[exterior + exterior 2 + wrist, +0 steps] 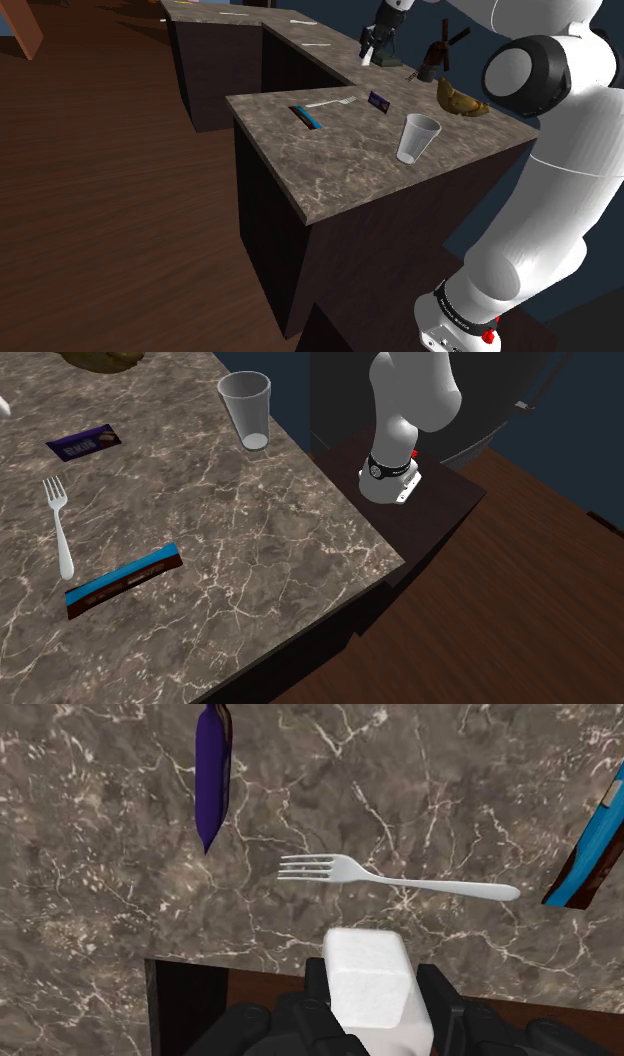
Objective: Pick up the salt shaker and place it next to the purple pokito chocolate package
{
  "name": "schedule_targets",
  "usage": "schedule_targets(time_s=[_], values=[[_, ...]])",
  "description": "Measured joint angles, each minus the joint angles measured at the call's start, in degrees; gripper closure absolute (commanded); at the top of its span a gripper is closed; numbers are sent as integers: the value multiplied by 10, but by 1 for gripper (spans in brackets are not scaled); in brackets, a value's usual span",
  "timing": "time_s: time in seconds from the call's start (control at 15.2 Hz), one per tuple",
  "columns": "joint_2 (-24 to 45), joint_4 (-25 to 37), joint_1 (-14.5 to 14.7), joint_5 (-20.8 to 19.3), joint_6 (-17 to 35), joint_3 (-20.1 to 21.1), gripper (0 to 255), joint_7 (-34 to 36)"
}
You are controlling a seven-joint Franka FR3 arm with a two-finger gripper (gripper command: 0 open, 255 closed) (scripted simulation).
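Between the fingers of my pincer [368, 996], clamped on both sides, sits the white salt shaker [366, 966], in the air over the marbled bench's [100, 884] edge. Past it lies a white fork [390, 877]. Farther still I see the purple package [212, 774], well apart from the shaker.

We see a counter [330, 170] with a brown, pale-veined stone top and dark sides, standing on a wooden floor [110, 210]. A clear cup [246, 410] stands upright on it near the edge by the stand. A purple package [84, 444] stands on its long edge further in, and a white fork [60, 524] lies just beside it, between it and a blue-and-brown wrapped bar [122, 580]. Beyond the cup, we make out a yellow-brown pastry-like thing [460, 100] resting on the top.
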Motion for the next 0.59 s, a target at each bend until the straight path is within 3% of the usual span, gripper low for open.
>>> schedule_targets(time_s=[0.59], values=[[-9, -82, 2, 2, 72, 1, 255, -9]])
